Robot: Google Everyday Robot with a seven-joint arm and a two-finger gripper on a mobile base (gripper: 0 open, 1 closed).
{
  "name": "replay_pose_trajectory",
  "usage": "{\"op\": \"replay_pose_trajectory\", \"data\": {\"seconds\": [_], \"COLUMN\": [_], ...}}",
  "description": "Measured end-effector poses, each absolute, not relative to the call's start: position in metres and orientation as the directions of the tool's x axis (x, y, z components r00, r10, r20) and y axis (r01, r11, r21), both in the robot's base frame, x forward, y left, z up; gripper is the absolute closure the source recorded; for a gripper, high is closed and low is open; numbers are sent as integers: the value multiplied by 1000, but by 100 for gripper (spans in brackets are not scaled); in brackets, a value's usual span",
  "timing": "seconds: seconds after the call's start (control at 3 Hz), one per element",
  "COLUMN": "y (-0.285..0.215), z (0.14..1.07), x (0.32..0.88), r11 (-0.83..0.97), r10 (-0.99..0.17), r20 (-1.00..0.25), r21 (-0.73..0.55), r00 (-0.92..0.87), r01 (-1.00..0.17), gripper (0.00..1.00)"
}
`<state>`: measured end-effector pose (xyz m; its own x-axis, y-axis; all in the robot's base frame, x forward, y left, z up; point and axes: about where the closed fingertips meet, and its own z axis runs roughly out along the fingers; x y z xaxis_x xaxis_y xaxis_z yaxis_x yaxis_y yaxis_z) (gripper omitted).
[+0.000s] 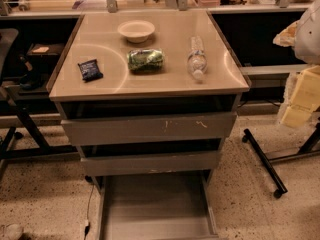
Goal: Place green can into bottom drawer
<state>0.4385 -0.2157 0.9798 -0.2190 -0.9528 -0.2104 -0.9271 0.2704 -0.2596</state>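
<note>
the can (145, 60) lies on its side in the middle of the table top (100, 86). its long way runs left to right. the gripper (287, 34) looks like the pale shape far off at the right edge, well apart from the can. i cannot tell if it is open or shut. the bottle (197, 59) lies between them, so i think coming from above is safest. the bottom drawer (155, 204) is pulled out below.
</note>
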Motion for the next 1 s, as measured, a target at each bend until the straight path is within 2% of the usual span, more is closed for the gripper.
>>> {"op": "replay_pose_trajectory", "data": {"seconds": [0.33,1.0], "y": [-215,-181], "z": [981,991], "x": [440,513], "r11": [268,155], "r10": [-953,-980], "r20": [-211,-168], "r21": [-263,-285], "r00": [-216,-109], "r01": [-927,-946], "gripper": [0,0]}}
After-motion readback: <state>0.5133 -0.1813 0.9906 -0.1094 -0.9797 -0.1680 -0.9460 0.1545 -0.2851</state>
